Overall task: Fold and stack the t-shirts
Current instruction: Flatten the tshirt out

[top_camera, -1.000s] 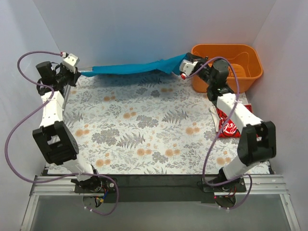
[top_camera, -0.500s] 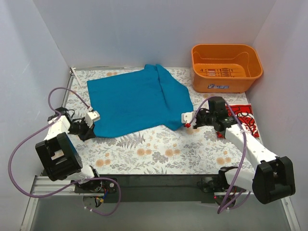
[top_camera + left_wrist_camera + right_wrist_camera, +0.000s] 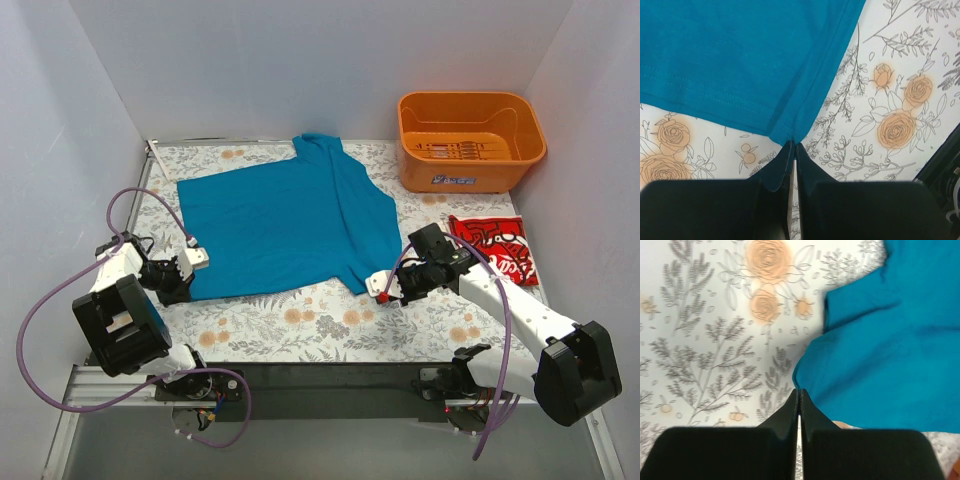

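The teal-blue t-shirt [image 3: 285, 220] lies spread flat on the flowered table, collar toward the right. My left gripper [image 3: 184, 288] is shut on its near left corner; in the left wrist view the closed jaws [image 3: 793, 145] pinch the hem corner of the teal cloth [image 3: 740, 55]. My right gripper [image 3: 372, 290] is at the shirt's near right corner; in the right wrist view the closed jaws [image 3: 799, 391] meet the edge of the teal cloth [image 3: 890, 350]. The red t-shirt with white lettering [image 3: 495, 245] lies folded at the right.
An orange plastic basket [image 3: 470, 175] stands at the back right, behind the red shirt. White walls close in the table on the left, back and right. A bare strip of flowered tablecloth [image 3: 300, 320] runs along the near edge.
Both grippers have pulled the teal shirt from hanging stretched at the back of the table down and toward the near edge. It now lies flat and spread wider.
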Motion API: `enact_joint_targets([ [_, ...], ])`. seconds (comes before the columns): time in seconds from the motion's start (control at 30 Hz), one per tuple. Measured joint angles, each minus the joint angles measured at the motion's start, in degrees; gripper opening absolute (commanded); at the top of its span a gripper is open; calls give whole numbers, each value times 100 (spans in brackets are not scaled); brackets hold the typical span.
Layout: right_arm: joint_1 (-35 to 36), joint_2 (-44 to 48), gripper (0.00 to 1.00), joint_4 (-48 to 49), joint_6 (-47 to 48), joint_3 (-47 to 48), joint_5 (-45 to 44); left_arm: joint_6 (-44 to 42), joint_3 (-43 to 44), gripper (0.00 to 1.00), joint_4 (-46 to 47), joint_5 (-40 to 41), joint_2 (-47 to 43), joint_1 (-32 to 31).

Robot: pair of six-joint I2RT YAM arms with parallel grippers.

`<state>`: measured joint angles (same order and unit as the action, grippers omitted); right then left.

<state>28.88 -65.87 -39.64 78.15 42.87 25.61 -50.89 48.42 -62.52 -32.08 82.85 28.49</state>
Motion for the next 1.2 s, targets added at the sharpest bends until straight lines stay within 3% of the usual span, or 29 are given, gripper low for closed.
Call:
enact_joint_targets([
  [0.27,151,4,1,-769,70,216,35,-533,68,0,-330,328,20,225],
  [0.3,162,-22,6,-841,63,304,57,-575,122,0,-367,348,35,245],
  [0.33,170,-52,35,-901,55,378,76,-603,184,0,-391,361,59,251],
  [0.37,199,-92,49,-962,28,455,94,-640,275,9,-422,376,105,258],
  [0.43,291,-151,67,-1060,57,542,120,-719,431,19,-431,424,219,280],
  [0.47,334,-160,67,-1115,85,553,120,-750,501,23,-455,446,286,284],
  [0.5,369,-164,67,-1174,116,557,109,-800,588,39,-483,466,369,334],
  [0.53,393,-168,67,-1213,125,568,101,-861,684,42,-538,466,442,374],
  [0.7,181,-621,58,-1567,-42,1318,0,-905,1650,43,-984,223,848,577],
  [0.8,-164,-1478,39,-1615,-374,2293,149,-737,2063,43,-1067,-168,907,597],
  [0.87,-299,-2037,36,-1617,-669,2835,267,-345,2116,40,-949,-420,866,476],
  [0.97,-341,-2699,28,-1561,-1126,3259,439,675,1930,38,-365,-535,684,-289],
  [1.2,-343,-3254,24,-1513,-2006,2986,439,3591,1126,30,1985,-1043,258,-3864],
])
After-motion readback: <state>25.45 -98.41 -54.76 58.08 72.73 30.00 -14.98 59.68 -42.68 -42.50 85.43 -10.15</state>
